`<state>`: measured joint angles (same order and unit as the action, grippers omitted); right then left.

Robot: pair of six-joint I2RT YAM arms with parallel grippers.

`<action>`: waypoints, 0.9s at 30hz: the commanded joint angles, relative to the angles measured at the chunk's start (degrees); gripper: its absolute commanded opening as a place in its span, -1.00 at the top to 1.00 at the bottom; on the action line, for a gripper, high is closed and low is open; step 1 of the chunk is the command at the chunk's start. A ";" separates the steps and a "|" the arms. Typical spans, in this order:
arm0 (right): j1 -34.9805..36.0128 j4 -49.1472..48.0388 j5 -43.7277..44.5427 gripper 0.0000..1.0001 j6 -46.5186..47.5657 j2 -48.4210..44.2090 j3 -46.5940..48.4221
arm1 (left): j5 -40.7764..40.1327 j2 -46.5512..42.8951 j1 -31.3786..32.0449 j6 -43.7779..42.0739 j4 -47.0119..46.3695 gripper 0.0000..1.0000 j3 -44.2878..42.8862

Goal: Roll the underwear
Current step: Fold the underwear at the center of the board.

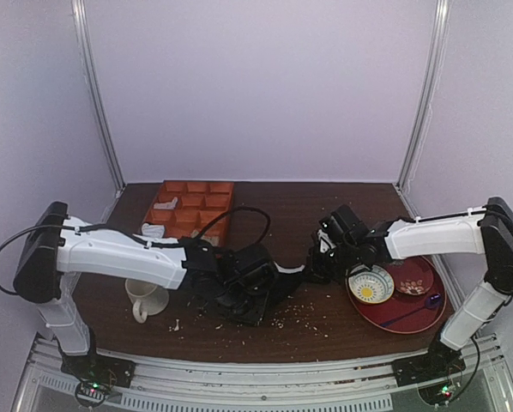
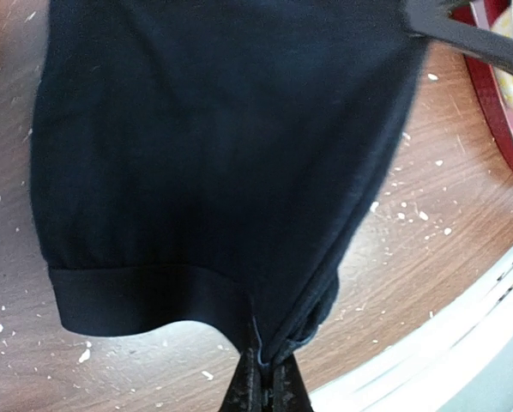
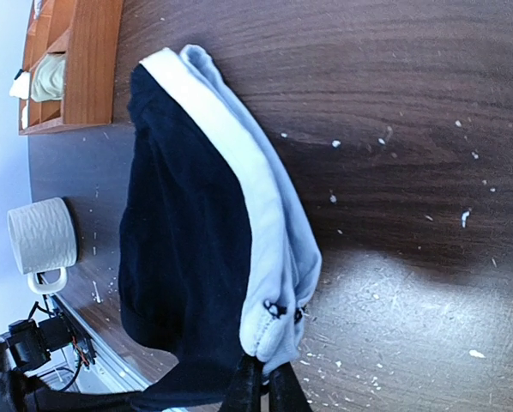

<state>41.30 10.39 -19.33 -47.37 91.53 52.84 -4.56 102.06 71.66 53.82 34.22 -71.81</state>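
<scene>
One black underwear [image 1: 284, 281] with a white edge hangs stretched between my two grippers, just above the dark wooden table. My left gripper [image 1: 255, 290] is shut on its near corner. In the left wrist view the black fabric [image 2: 214, 154] fills the frame, and the left gripper [image 2: 265, 382] pinches a fold beside the hem band. My right gripper [image 1: 315, 268] is shut on the other end. In the right wrist view the underwear [image 3: 184, 240] hangs from the right gripper [image 3: 263, 379], which grips the pale waistband. Only this one underwear is in view.
An orange compartment tray [image 1: 192, 206] stands at the back left with a white cloth piece [image 1: 165, 206] in it. A white mug [image 1: 145, 299] sits near the left arm. On the right, a red plate [image 1: 415, 305] holds a small bowl [image 1: 371, 283] and a spoon. Crumbs dot the table.
</scene>
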 commanded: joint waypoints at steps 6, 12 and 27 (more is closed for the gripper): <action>-0.26 10.33 2.70 1.00 3.21 2.79 9.80 | 7.79 -10.06 -4.58 4.79 -14.75 1.00 14.00; 0.10 15.51 3.30 1.00 4.88 6.70 16.37 | 10.15 -13.30 -6.10 6.36 -21.53 1.00 20.99; 1.50 23.79 2.72 1.00 9.41 18.98 33.72 | 11.89 -15.52 -9.08 8.62 -26.21 1.00 27.81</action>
<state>42.85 30.76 -19.42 -39.79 108.01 82.87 5.58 87.11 63.31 61.34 7.64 -45.36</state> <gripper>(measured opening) 0.003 0.011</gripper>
